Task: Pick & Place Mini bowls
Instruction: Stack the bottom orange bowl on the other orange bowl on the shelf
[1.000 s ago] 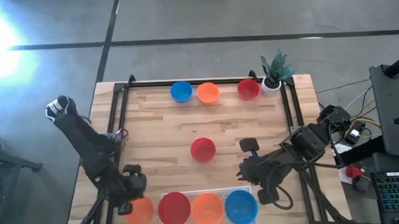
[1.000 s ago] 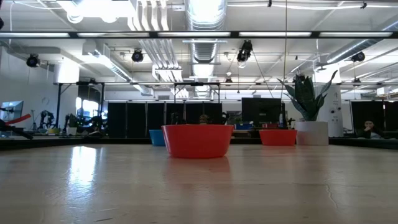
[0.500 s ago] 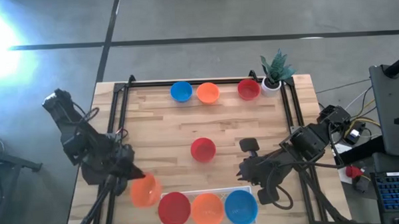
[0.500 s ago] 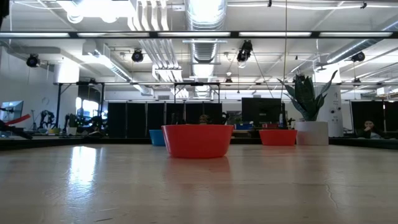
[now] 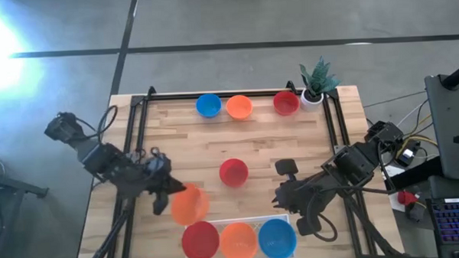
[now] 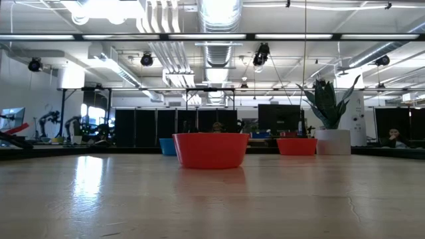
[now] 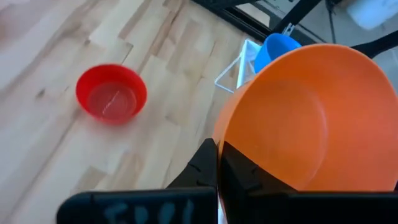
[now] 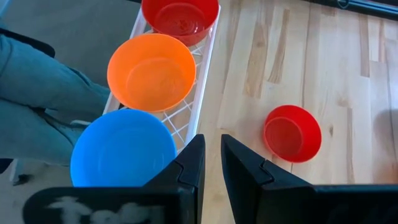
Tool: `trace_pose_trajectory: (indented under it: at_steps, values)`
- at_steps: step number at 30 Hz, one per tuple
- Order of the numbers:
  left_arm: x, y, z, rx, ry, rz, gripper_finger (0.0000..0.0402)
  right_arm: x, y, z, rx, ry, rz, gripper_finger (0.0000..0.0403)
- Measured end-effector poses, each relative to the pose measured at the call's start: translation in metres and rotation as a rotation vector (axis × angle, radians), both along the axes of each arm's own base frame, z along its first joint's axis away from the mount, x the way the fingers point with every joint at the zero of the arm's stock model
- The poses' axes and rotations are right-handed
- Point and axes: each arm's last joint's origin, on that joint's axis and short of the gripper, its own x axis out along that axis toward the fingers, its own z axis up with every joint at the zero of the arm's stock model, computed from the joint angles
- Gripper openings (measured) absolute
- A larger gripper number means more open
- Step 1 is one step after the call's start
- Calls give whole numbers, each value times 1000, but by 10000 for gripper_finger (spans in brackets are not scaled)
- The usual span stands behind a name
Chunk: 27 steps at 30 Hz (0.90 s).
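My left gripper [image 5: 171, 196] [image 7: 217, 149] is shut on an orange mini bowl [image 5: 190, 205] just beyond the far side of the white lattice tray [image 5: 217, 221]. The tray holds a red [image 5: 200, 241], an orange [image 5: 238, 241] and a blue bowl [image 5: 277, 238]. One red bowl [image 5: 233, 172] [image 6: 210, 150] stands on its base mid-table. A blue [image 5: 208, 106], an orange [image 5: 239, 107] and a red bowl [image 5: 286, 103] stand along the far edge. My right gripper [image 5: 280, 195] [image 8: 211, 140] waits by the tray's right end, open by a narrow gap. My left gripper pinches the orange bowl by its rim [image 7: 229, 144], one finger inside the bowl and one outside. The fingers come from the table's left side, slanting down. The bowl is tilted, its hollow [image 7: 298, 118] turned toward the wrist camera.
A small white pot with a green plant [image 5: 314, 84] [image 6: 330, 119] stands at the far right corner. Black frame rails [image 5: 134, 140] run along the table's left, right and far sides. Bare wood [image 5: 192, 146] lies between the far row and the middle bowl. A person's teal trouser leg [image 8: 37, 81] shows beyond the near edge.
My left gripper has carried the orange bowl from the table's near left corner, beside the tray's left end, toward the far edge and the right. The bowl now hangs by the tray's far side, nearer the middle red bowl. The right arm has kept still.
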Motion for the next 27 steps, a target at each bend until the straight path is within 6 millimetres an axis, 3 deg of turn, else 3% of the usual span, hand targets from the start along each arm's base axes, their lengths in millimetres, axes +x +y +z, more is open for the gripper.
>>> trace_pose_trajectory:
  at_steps: [7, 13, 20, 27]
  values:
    - [49, -3, 7, 51, 50, -47, 0, 0, 0, 0, 1, 0, -1, 47]
    - [89, -10, 17, 64, 55, -194, 0, 0, 0, 0, 2, 1, -2, 47]
    - [127, -28, 7, 110, 92, -333, 0, 0, 0, 0, 3, 1, -4, 47]
    - [151, -39, -6, 126, 120, -393, 0, 0, 0, 0, 6, 2, -8, 47]
